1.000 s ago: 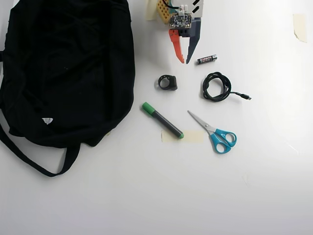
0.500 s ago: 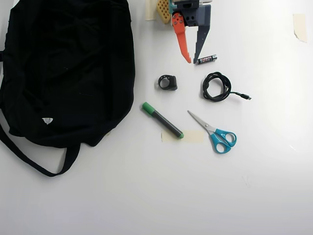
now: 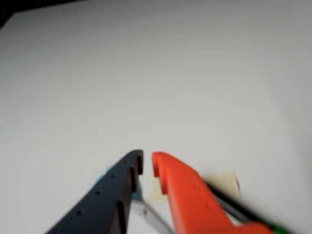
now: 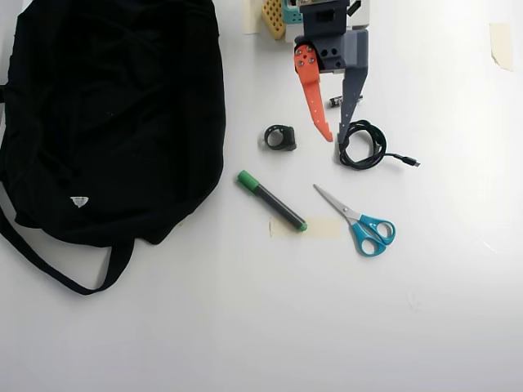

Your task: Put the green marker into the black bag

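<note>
The green marker [image 4: 274, 202] lies diagonally on the white table in the overhead view, green cap up-left, its lower end on a strip of tape. The black bag [image 4: 106, 114] fills the left side, straps trailing to the lower left. My gripper [image 4: 335, 139] hangs above and to the right of the marker, next to a coiled cable, its orange and grey fingers a narrow gap apart and holding nothing. The blurred wrist view shows the gripper [image 3: 147, 163] over the table and the marker [image 3: 229, 204] as a dark line at the lower right.
Between gripper and marker lies a small black ring-shaped part [image 4: 280, 137]. The coiled black cable [image 4: 359, 145] overlaps the grey finger's tip in the overhead view. Teal-handled scissors [image 4: 364, 224] lie right of the marker. A small battery [image 4: 333, 101] peeks out under the gripper. Beige tape [image 4: 315, 227] marks the table.
The gripper has moved down the overhead view from the top edge toward the cable, now covering most of the battery. Its fingertips have parted slightly.
</note>
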### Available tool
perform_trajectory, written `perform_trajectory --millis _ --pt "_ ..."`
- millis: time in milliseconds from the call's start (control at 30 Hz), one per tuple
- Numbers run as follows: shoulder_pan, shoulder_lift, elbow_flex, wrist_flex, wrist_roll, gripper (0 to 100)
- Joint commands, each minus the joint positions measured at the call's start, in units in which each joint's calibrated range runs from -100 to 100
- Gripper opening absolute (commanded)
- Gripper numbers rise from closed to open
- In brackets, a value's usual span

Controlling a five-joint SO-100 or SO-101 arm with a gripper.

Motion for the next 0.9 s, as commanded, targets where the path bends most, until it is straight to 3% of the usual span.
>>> perform_trajectory --millis 0,267,667,867 --pt "1.04 7.53 -10.97 -2.89 0.3 3" --pt "1.11 19.48 -23.19 -7.37 6.12 3" --pt "2.01 38.81 -46.28 -10.47 6.28 3" --pt "2.38 43.63 -49.88 -13.57 6.28 3"
